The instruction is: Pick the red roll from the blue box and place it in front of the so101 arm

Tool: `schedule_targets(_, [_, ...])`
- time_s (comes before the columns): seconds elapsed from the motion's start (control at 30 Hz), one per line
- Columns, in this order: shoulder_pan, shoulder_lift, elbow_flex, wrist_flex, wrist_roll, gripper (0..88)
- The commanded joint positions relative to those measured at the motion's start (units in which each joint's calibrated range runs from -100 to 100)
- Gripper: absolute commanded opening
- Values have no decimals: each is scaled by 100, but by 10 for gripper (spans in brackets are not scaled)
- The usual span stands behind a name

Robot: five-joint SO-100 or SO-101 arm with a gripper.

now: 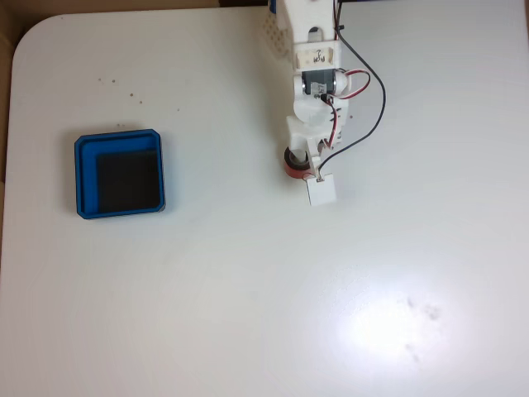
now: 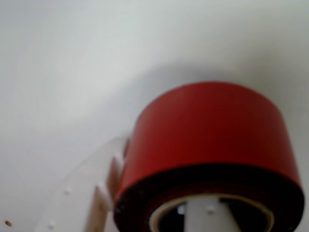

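Below the so101 arm (image 1: 314, 74), the red roll (image 1: 294, 163) sits clamped in the gripper (image 1: 307, 169), one finger (image 2: 203, 217) through its core. Blue box (image 1: 119, 175) stands empty, well apart. Extraction complete; release onto table (image 1: 248, 289) outstanding.

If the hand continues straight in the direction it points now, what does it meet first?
Probably the white table. The hand, shut on the red roll, points down at bare tabletop; the blue box sits well aside. Height is unclear.

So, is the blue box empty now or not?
Empty: the blue box shows a bare black floor; the red roll sits at the arm's pincer.
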Motion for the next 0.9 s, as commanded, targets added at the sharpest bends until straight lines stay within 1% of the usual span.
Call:
schedule_targets(0.0, [60,-44,-8,-87,-14,16])
schedule_targets(0.17, [60,-52,-17,-87,-14,21])
schedule_targets(0.33, [70,-69,-17,-87,-14,87])
schedule_targets(0.43, [70,-69,-17,-87,-14,103])
schedule_targets(0.77, [70,-94,-17,-87,-14,103])
schedule_targets(0.87, [70,-336,-17,-87,-14,103])
